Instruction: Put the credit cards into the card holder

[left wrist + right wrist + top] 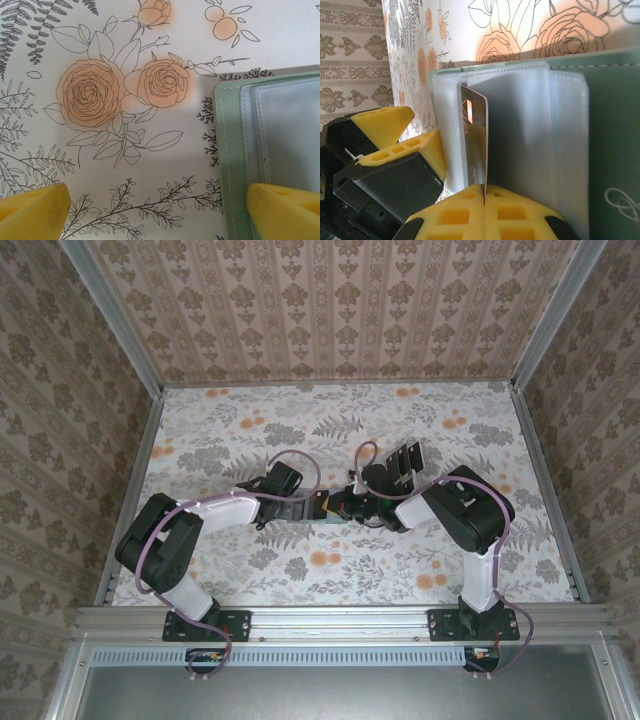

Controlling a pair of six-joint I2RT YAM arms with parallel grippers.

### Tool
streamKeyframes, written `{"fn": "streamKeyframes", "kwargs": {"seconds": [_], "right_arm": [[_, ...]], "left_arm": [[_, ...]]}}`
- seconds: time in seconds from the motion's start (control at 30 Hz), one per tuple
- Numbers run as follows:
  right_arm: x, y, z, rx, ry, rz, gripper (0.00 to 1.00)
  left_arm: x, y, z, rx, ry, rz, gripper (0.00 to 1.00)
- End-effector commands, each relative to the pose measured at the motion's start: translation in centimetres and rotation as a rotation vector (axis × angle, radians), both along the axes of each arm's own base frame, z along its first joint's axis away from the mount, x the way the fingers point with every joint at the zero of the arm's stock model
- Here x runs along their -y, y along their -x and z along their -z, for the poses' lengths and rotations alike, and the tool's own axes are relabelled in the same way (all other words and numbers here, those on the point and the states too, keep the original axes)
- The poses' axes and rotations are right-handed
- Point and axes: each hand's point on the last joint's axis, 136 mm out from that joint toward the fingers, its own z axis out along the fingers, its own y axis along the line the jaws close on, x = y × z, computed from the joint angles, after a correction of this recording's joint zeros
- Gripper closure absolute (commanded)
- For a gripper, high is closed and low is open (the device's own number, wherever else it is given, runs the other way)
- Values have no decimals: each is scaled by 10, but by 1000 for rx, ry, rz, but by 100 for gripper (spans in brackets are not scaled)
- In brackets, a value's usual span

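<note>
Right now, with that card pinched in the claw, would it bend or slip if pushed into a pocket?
Likely stiff: the card stands straight from the right claw. Its face looks glossy, so it might slip. The thin clear pockets would probably give first.

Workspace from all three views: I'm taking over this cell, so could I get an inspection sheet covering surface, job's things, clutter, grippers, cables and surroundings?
Surface: table with a floral print cover, lying flat.
Job's things: card holder lies open with its clear sleeves showing; one card stands on edge at a sleeve; dark cards sit further back.
Clutter: slotted rack holding those dark cards.
Grippers: left gripper wide open, one finger over the card holder's edge; right gripper shut on the card.
Cables: purple cables loop along both arms.
Surroundings: wallpapered walls on three sides; metal rail at the near edge.
</note>
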Motion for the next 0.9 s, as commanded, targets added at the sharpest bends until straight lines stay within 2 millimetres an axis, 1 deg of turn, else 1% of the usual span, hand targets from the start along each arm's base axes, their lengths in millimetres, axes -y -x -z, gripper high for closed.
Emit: {"fn": "streamKeyframes", "kwargs": {"seconds": [0.0, 0.17, 0.3, 0.33, 0.4, 0.47, 0.6, 0.67, 0.73, 0.8, 0.87], "right_arm": [[2, 15, 31, -93, 77, -34, 100], [-4, 18, 34, -111, 104, -64, 100], [-5, 18, 30, -119, 129, -77, 100], [-4, 17, 26, -115, 138, -79, 95], [-3, 16, 18, -107, 167, -91, 79], [-2, 15, 7, -93, 192, -104, 68], [2, 12, -14, -68, 257, -125, 54], [3, 11, -23, -58, 286, -131, 50], [5, 9, -31, -48, 311, -134, 48], [7, 8, -38, -38, 349, -135, 48], [10, 7, -41, -34, 397, -135, 52]], "left_arm": [[-6, 12, 15, -52, -25, -1, 0], [-4, 11, 15, -49, -17, -1, 0], [-2, 9, 11, -40, -1, -5, 0], [-2, 9, 10, -39, 2, -7, 0], [-2, 8, 6, -40, 15, -18, 0], [-2, 6, 2, -38, 33, -30, 0], [-5, 4, -12, -23, 89, -59, 0], [-9, 3, -19, -13, 116, -74, 0], [-15, 3, -24, -4, 140, -89, 0], [-22, 3, -29, 10, 158, -106, 0], [-29, 3, -30, 16, 165, -121, 0]]}}
